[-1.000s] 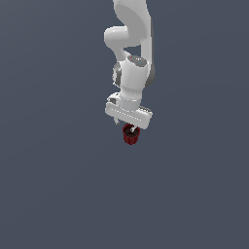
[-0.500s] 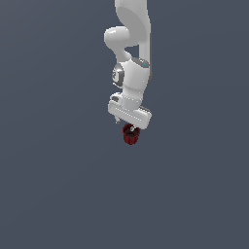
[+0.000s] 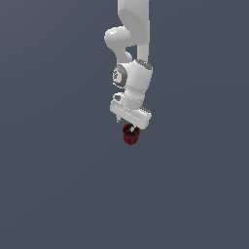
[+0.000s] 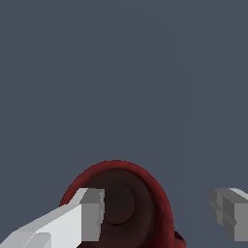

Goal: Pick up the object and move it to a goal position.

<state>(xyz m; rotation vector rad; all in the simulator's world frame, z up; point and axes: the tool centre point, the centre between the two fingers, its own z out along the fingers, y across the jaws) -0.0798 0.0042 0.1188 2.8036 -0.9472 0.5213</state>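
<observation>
Directly beneath the white arm (image 3: 132, 73) we find the dark red pot (image 3: 130, 134), with the hand (image 4: 160, 213) spread wide over it, one finger (image 4: 87, 213) inside its hollow, the other well outside its rim.

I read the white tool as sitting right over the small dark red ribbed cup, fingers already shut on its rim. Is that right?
Not quite: the white tool is over the small dark red ribbed cup, but it is open. The wrist view shows one finger in front of the hollow and the other finger standing clear of the cup's outer wall.
</observation>
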